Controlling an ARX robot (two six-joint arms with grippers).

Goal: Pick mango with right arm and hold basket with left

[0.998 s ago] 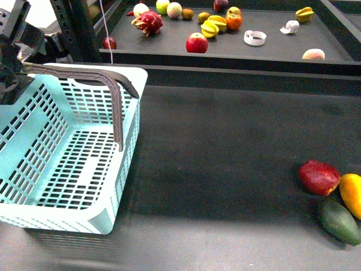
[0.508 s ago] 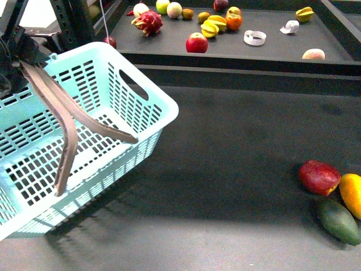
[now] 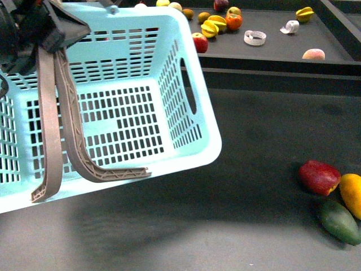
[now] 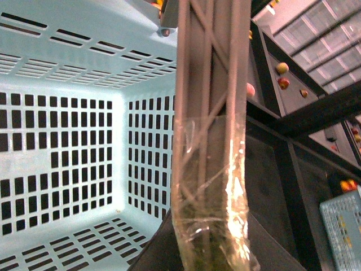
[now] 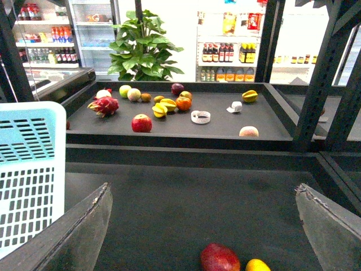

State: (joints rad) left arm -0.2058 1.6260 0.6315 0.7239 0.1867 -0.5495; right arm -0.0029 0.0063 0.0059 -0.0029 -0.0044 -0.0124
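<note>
1. Left gripper (image 3: 52, 31): it sits at the upper left of the front view. It is clamped on the brown handle (image 3: 48, 118) of the basket (image 3: 169, 90). In the left wrist view the handle (image 4: 206, 113) runs straight out from my wrist, and a patch of clear tape is wrapped round it near the camera.

2. Basket: it is light blue with slotted walls. It hangs tilted above the dark table (image 3: 242, 226), with its open side turned toward the front camera. A second brown handle strap curves across the opening. The left wrist view shows the inside of the basket (image 4: 67, 141), and nothing lies in it. A shadow falls on the table beneath it.

3. Right gripper (image 5: 203, 189): the two flat wedge fingers stand wide apart and hold nothing. It hovers over the table. It does not show in the front view.

4. Mango (image 3: 351, 195): it lies on the table at the far right edge of the front view, well apart from the basket.
   - It touches a dark red fruit (image 3: 320, 176) on its left.
   - A dark green fruit (image 3: 339, 221) lies just in front of it.
   - In the right wrist view the mango (image 5: 257, 265) and the red fruit (image 5: 219, 258) show between my spread fingers and are partly cut off by the frame edge.

5. Background: a raised tray (image 3: 271, 48) behind the table carries assorted fruit, including a red apple (image 3: 197, 42).
</note>
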